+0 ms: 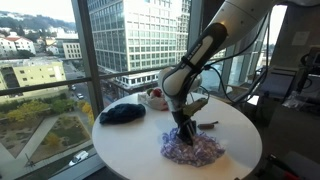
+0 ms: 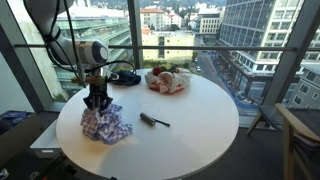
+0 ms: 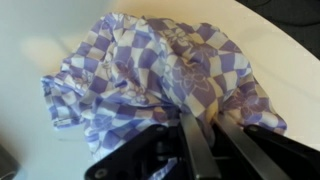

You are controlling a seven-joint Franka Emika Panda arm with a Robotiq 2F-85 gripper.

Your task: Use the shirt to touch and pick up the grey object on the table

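Your shirt (image 3: pixel 150 75) is a soft, crumpled heap of purple-and-white checks, folded over itself in loose ridges. In both exterior views it sits low on the table (image 2: pixel 205 135), close to the rim. The gripper (image 3: pixel 207 128) comes down into it at a slant. In the wrist view the two dark metal fingers (image 3: pixel 192 148) stand close together with a fold of the shirt caught between their tips, so you are pinching cloth.

The grey object (image 2: pixel 153 120) is slim, dark and elongated, and it lies flat on the bare tabletop. It is just beside the shirt (image 2: pixel 105 126) but not touching it, towards the table's middle. In an exterior view it shows just past the gripper (image 1: pixel 184 130), a thin dark bar (image 1: pixel 206 125) beside the shirt (image 1: pixel 193 150). It has a thicker body with a thin rod at one end.

The table is round, smooth and white, with a clean curved edge. A dark cloth (image 1: pixel 122 113) and a red-and-white bundle (image 2: pixel 167 80) lie towards the window (image 2: pixel 180 30) side, well apart from the shirt. Beyond the grey object you have a broad stretch of bare tabletop. On the shirt's other side the rim is near, so there is little room that way.
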